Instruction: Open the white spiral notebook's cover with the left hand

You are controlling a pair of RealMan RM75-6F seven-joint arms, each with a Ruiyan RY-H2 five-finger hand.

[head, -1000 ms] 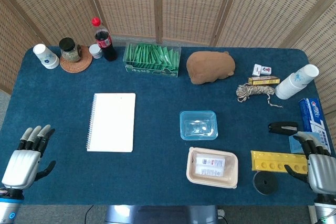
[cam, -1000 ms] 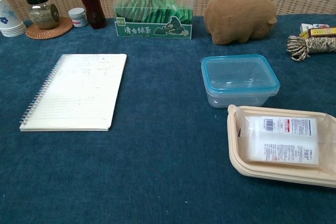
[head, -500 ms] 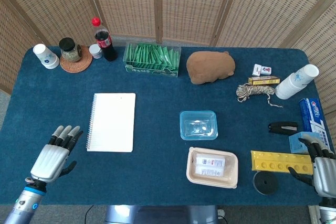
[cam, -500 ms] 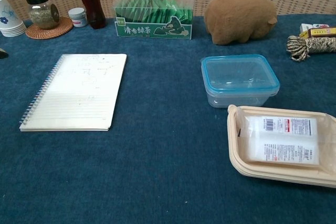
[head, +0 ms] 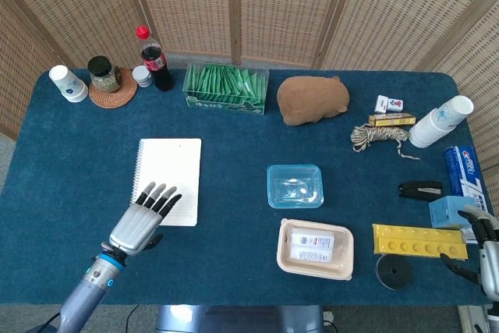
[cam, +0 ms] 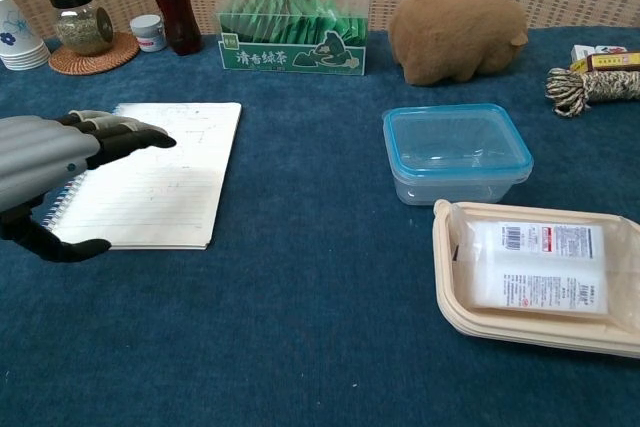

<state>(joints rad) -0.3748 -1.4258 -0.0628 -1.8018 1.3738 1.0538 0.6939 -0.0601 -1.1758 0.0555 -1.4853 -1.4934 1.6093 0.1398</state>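
Note:
The white spiral notebook (head: 168,173) (cam: 160,167) lies flat and closed on the blue table, its spiral along the left edge. My left hand (head: 143,220) (cam: 55,172) hovers over the notebook's near left part, fingers stretched forward and apart, thumb below, holding nothing. Whether it touches the cover is unclear. My right hand (head: 487,251) shows only partly at the table's near right corner, fingers apart with nothing in them.
A clear blue-rimmed box (head: 295,185) and a beige tray (head: 315,249) lie right of the notebook. Along the back stand a green tea box (head: 225,89), cola bottle (head: 155,58), jar (head: 104,74), cups (head: 68,83) and a brown plush (head: 312,100). Small items crowd the right edge.
My left hand has moved from the near left corner rightward and forward, now over the notebook's near left part. The right hand has drawn back toward the near right corner.

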